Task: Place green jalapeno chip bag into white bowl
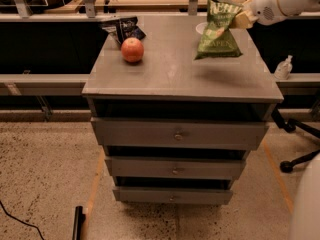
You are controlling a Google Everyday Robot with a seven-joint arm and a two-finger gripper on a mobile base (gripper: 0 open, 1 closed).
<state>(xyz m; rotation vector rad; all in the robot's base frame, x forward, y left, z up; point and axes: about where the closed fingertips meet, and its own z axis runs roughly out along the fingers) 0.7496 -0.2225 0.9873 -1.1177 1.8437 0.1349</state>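
My gripper comes in from the upper right and is shut on the green jalapeno chip bag, holding it by its right edge. The bag hangs tilted in the air above the back right part of the grey cabinet top. The white bowl stands just behind the bag; only a sliver of its left rim shows, the bag hides the rest.
A red apple sits at the back left of the cabinet top, with a dark blue-black bag behind it. The cabinet has three drawers. A small bottle stands on the ledge to the right. An office chair base is at lower right.
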